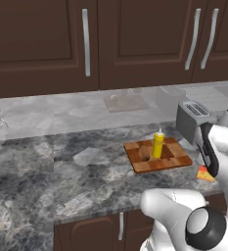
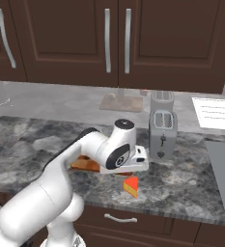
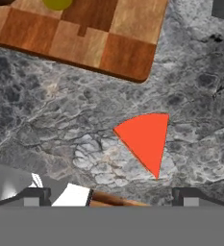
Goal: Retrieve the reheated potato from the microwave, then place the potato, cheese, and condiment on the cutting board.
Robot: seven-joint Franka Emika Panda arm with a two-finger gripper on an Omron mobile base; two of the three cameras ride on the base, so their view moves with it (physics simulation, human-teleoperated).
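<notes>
A grey marbled desk (image 1: 86, 171) is seen running below dark wooden cabinets. Around the middle of its depth a checkered wooden cutting board (image 1: 176, 161) is laid flat on the stone. Just off the board's corner, apart from it, the cheese (image 3: 144, 139) is found lying directly on the desk, its orange face turned up. Behind the board and the cheese, a silver toaster (image 2: 162, 132) is stood upright on the desk. Farther back, in the shiny wall, a brown reflection of the board is seen.
</notes>
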